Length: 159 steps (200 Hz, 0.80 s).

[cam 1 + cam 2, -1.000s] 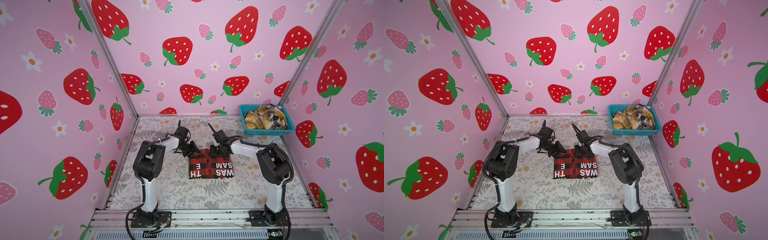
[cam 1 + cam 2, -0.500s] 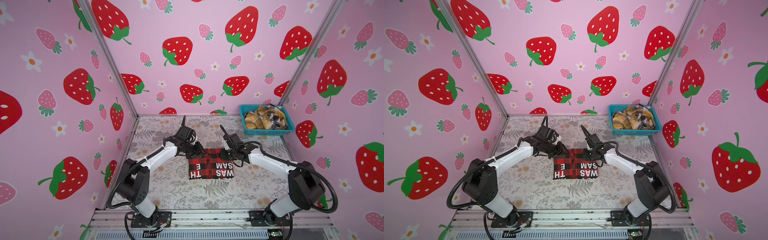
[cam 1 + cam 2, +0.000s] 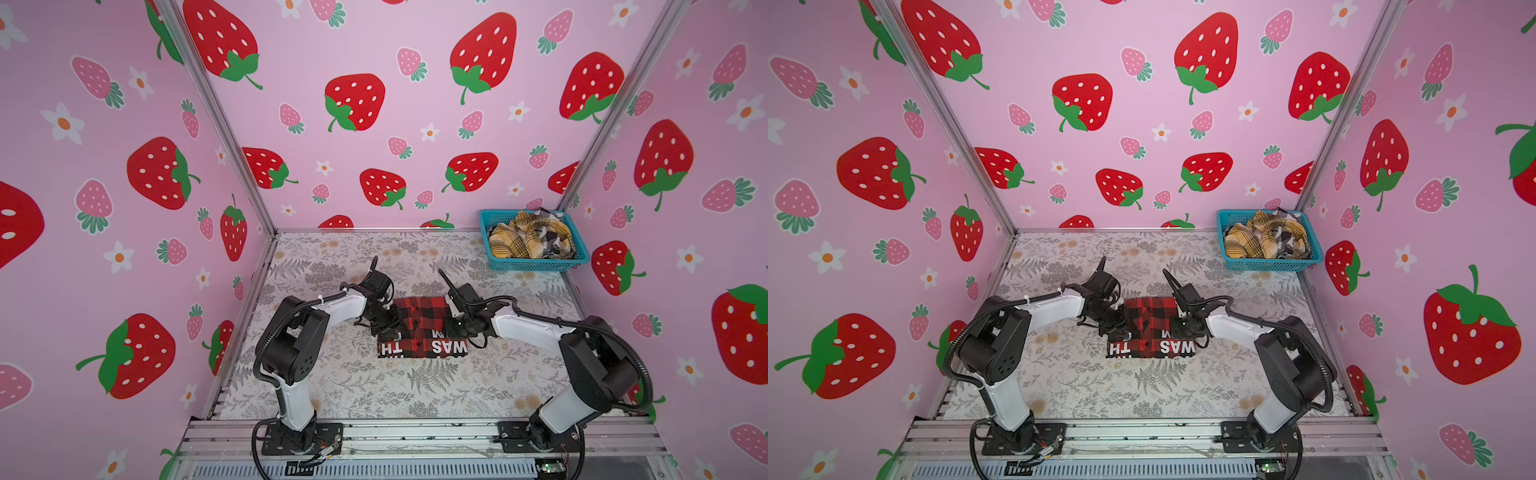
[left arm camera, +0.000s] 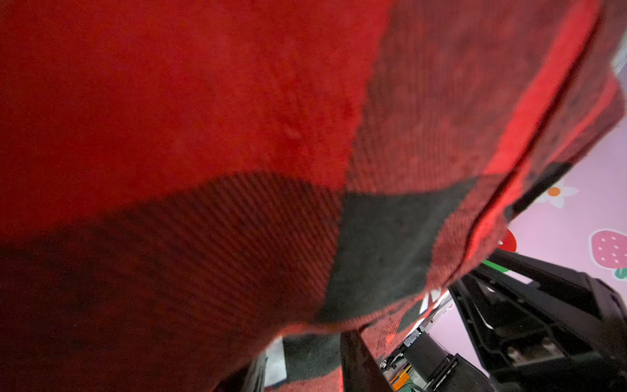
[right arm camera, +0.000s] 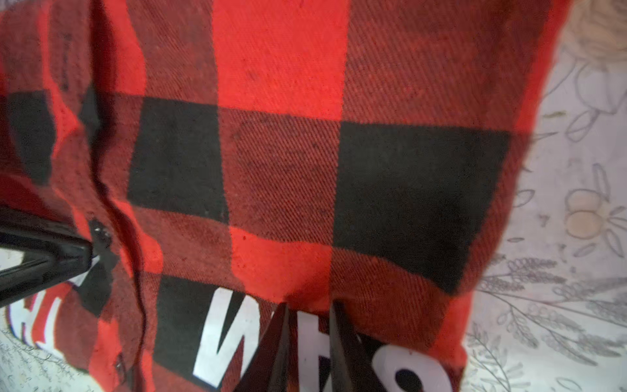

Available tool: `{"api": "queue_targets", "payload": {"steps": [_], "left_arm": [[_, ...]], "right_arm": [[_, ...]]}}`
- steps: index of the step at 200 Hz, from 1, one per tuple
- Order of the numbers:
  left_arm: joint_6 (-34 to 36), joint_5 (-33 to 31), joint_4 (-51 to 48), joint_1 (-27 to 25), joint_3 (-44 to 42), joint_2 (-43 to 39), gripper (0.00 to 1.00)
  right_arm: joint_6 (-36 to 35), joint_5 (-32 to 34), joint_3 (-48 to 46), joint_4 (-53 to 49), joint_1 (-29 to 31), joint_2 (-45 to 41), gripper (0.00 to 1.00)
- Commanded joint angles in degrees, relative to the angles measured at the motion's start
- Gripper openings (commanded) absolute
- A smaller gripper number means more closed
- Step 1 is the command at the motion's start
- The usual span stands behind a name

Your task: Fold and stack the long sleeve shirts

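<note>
The red-and-black buffalo-check shirt [image 3: 419, 328] is laid on the floral table cover [image 3: 374, 395] between the two arms, with its far half lying flat behind the white-lettered front edge. The shirt's left side is pinched by the left gripper [image 3: 387, 328], whose jaws are narrowly closed on cloth that is draped across the wrist camera. The right side is not yet pinched by the right gripper [image 3: 456, 330], which is part open at the cloth just above the lettering. The mustard-yellow plaid shirt [image 3: 519, 243] and the black-white plaid shirt [image 3: 550, 237] are seen crumpled in the teal basket [image 3: 536, 264] at the far right corner.

A skewed fold is to be expected if the two sides are not carried forward evenly. The whole bundle may be dragged or bunched if the lower layer is caught along with the upper one. The flap would drop back if either thin pinch were lost.
</note>
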Motion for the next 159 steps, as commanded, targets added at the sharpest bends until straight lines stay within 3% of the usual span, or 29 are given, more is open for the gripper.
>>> {"api": "queue_targets", "payload": {"steps": [1,56,119,159], "left_arm": [[-0.19,-0.48,0.01,0.29,0.51,0.52,0.38],[1.79,-1.29,-3.43,1.83,3.92,-5.65,0.43],[3.04,-0.93,-5.15,5.07,10.83,5.46,0.38],[2.62,-1.67,-4.56,5.19,6.62,3.50,0.37]], "right_arm": [[0.79,0.27,-2.06,-1.86,0.20,0.12,0.24],[-0.94,3.84,4.21,-7.23,-0.99,-2.51,0.31],[-3.86,2.56,9.57,-7.25,-5.38,5.25,0.32],[-1.91,-0.54,6.61,-4.05,-3.43,5.66,0.31]]}}
